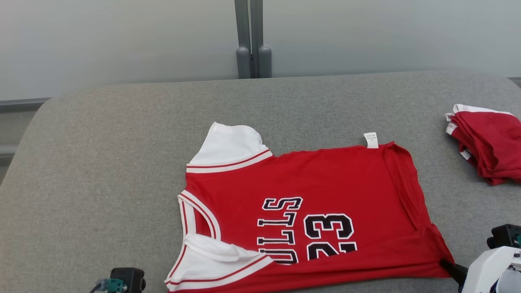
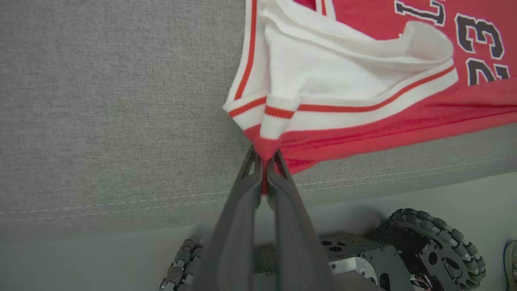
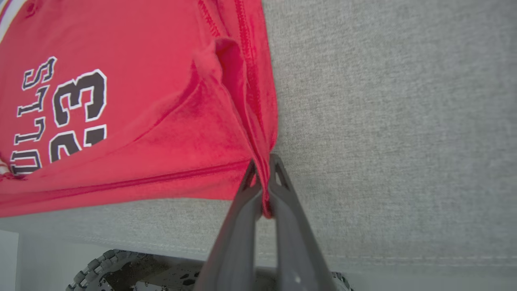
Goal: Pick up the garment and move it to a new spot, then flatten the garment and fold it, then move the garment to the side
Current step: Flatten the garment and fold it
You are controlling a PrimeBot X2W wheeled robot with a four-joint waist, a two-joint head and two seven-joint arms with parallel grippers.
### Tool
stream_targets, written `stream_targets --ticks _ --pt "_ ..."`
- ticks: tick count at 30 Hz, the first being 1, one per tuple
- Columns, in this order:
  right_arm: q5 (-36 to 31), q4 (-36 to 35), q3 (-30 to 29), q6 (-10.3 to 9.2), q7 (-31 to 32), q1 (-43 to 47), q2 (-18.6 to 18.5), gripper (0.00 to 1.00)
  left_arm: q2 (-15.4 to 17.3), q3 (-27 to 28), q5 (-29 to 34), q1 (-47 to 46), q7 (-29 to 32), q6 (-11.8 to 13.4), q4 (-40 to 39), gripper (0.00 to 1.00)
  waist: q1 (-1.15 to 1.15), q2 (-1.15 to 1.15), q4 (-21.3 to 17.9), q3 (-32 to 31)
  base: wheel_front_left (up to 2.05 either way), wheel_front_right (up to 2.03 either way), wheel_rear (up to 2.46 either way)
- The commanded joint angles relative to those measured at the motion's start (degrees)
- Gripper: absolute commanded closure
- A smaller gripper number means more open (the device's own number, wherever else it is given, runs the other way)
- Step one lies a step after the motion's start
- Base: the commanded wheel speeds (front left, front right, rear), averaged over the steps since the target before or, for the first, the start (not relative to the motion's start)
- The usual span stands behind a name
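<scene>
**At the worktop's near edge: both hands clamped on the jersey**

Along the near edge of the grey worktop point(image 1: 122, 142), the red garment point(image 1: 309, 183) lies with its long axis running left to right. Its white sleeves point to the robot's left and its hem to the right. The left hand point(image 2: 264, 159) is pinched tight on the near sleeve-side corner. The right hand point(image 3: 262, 165) is pinched tight on the near hem corner. The cloth stretches away from both, so the fold probably goes across the short axis, toward the far edge. The print reads "ULLS" and "23", partly covered by the turned-up near edge. A white label point(image 1: 371, 140) on the far edge is too small to read.
</scene>
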Motion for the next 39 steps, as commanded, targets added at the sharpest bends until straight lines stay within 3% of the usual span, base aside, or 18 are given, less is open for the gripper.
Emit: stream_targets --ticks 1,2,3,4,24,30,39 --pt "-0.49 -0.24 -1.23 -0.12 0.46 0.92 -0.26 1.0 0.94 0.49 -0.05 0.83 0.19 0.66 -0.3 1.0 0.0 0.0 -0.08 0.02 0.0 0.0 0.0" --pt "-0.72 -0.46 -1.81 -0.12 0.5 1.11 -0.05 0.31 0.97 0.5 -0.08 0.93 0.24 0.82 -0.45 0.86 0.0 0.0 -0.14 -0.01 0.0 0.0 0.0" --pt "-1.04 -0.82 -2.31 -0.12 0.73 1.4 0.27 0.0 1.01 0.56 -0.01 0.99 0.19 0.95 -0.54 0.29 0.0 0.0 -0.21 -0.03 0.0 0.0 0.0" --pt "-1.2 -1.06 -2.61 -0.12 1.02 1.63 0.53 0.0 1.03 0.49 0.06 1.05 0.27 1.08 -0.52 0.0 0.0 0.0 -0.27 -0.06 0.0 0.0 0.0" --pt "-5.17 -9.48 -8.43 -0.06 -1.48 1.95 3.73 0.0 2.57 1.67 5.15 -5.39 -5.51 0.72 -2.11 0.0 0.0 0.0 -1.15 0.59 0.0 0.0 0.0" --pt "-9.24 -9.63 -11.13 -0.06 -4.5 -4.96 5.91 0.0 4.19 1.41 8.28 -15.12 -5.05 -1.76 -0.38 0.0 0.0 0.0 -2.2 4.39 0.0 0.0 0.0" --pt "-15.48 -4.27 -10.68 -0.06 -4.11 -22.47 8.46 0.0 4.02 0.04 9.28 -35.29 1.96 -7.8 4.72 0.0 0.0 0.0 -3.85 14.05 0.0 0.0 0.0"
